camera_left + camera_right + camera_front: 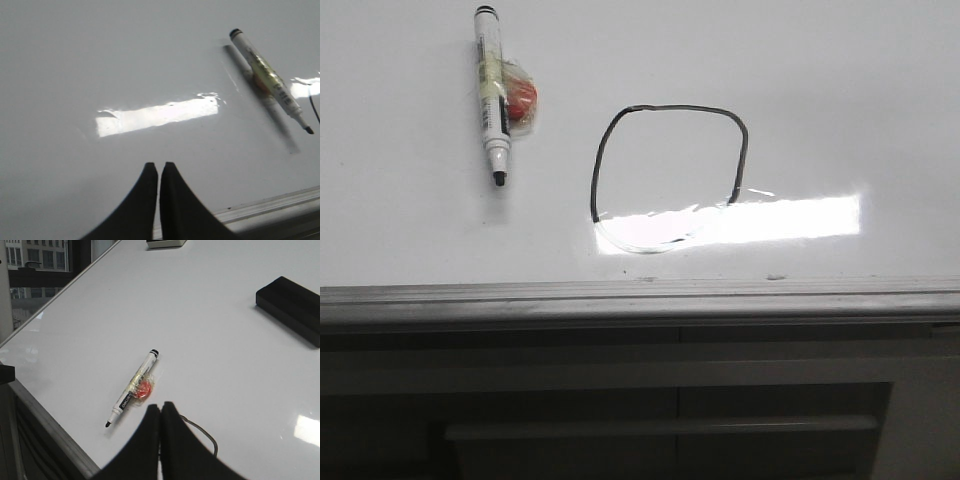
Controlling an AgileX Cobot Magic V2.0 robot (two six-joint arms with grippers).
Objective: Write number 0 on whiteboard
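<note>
The number 0 [670, 108] is a thin black loop drawn on the whiteboard [840, 90]; its lower part is washed out by a bright glare. An uncapped white marker [492, 92] with a red lump taped to it lies flat on the board to the left of the loop, tip toward the near edge. It also shows in the left wrist view as the marker [270, 80] and in the right wrist view as the marker [134, 386]. My left gripper [159, 165] is shut and holds nothing. My right gripper [161, 405] is shut and empty, above the loop's line [202, 432].
The grey metal edge strip [640, 295] runs along the near side of the board. A black eraser block [292, 310] lies farther back on the board, and a pale object [165, 243] sits at the far end. No arm shows in the front view.
</note>
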